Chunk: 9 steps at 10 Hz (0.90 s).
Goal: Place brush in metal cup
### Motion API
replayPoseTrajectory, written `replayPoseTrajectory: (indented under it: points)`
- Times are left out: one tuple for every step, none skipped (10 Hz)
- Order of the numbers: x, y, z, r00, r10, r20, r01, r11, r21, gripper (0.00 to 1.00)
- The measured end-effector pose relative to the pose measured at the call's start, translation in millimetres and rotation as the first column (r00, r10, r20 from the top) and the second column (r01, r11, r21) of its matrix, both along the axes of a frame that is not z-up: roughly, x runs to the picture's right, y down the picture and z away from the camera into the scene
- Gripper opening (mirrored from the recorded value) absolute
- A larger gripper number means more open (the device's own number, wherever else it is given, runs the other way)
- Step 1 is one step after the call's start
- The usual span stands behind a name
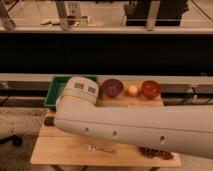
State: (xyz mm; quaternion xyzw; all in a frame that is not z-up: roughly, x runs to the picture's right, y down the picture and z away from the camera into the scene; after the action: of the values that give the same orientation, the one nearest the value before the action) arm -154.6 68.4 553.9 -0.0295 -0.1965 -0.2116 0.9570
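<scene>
A cream-white arm [135, 130] (the gripper out of sight behind it) crosses the pale wooden tabletop [60, 150] that carries a green bin [54, 91], purple bowl [112, 87], orange-brown bowl [151, 89], silver fork [100, 148] and dark reddish grapes [156, 153].

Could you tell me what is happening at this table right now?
The robot's white arm stretches across the wooden table from the right, blocking most of it. Its gripper is out of sight, apparently hidden at the arm's left end near the green bin. Neither a brush nor a metal cup shows. A fork and grapes lie near the front; a purple bowl and an orange bowl sit behind.
</scene>
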Motion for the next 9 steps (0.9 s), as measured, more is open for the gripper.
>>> replayPoseTrajectory:
  points:
    - [2.4, -7.0, 0.3, 1.0, 0.005, -0.005, -0.005, 0.9999, 0.009, 0.0]
    - [3.1, -12.9, 0.5, 1.0, 0.006, -0.011, -0.006, 0.9999, 0.016, 0.0]
    - [1.7, -18.8, -0.1, 1.0, 0.003, -0.014, -0.003, 0.9997, 0.024, 0.0]
    - [1.0, -24.4, -0.1, 1.0, 0.0, -0.018, 0.0, 0.9995, 0.03, 0.0]
    - [1.3, -31.6, 0.6, 1.0, -0.002, -0.025, 0.003, 0.9993, 0.037, 0.0]
    - [2.4, -37.3, 2.4, 1.0, -0.001, -0.031, 0.002, 0.9992, 0.039, 0.0]
    - [3.6, -42.2, 4.7, 0.999, 0.001, -0.036, 0.001, 0.9992, 0.04, 0.0]
    - [6.5, -48.8, 10.5, 0.999, 0.002, -0.044, 0.0, 0.9992, 0.041, 0.0]
    - [7.8, -51.3, 14.0, 0.999, 0.0, -0.049, 0.002, 0.9991, 0.044, 0.0]
